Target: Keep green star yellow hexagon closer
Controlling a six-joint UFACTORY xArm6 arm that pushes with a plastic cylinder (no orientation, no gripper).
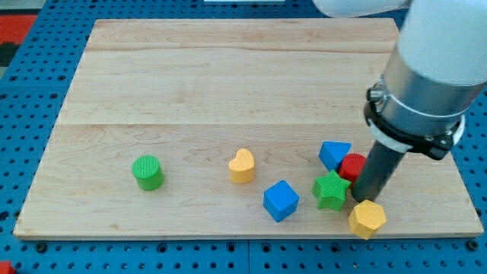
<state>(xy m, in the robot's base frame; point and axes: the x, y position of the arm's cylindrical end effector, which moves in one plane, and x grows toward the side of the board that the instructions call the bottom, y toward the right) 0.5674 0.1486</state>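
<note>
The green star (331, 190) lies near the view's bottom right of our counter (228, 84), a pale wooden board. The yellow hexagon (367, 219) sits just below and to the right of it, close to the board's bottom edge; the two are near each other, and we cannot tell whether their corners touch.

Our rod comes down from the view's upper right, and our tip (364, 199) ends in the small space between these two blocks, just right of the green star and right at the yellow hexagon's upper edge. It looks to be against the hexagon, though the exact contact is hidden by the rod itself. We carry no jaws at all, only this straight dark rod, so there is nothing spread or pressed together to report.

A red block (351, 165), rounded but partly covered by the rod, stands just above the star and seems to touch it. A blue triangular block (334, 154) sits just up and to the left of the red one, against it.

To the left of the star, near but apart, lies a blue cube (281, 201). Further left and a little higher is a yellow heart (242, 166). Well apart from all of these, toward the view's left, stands a green cylinder (148, 172).
</note>
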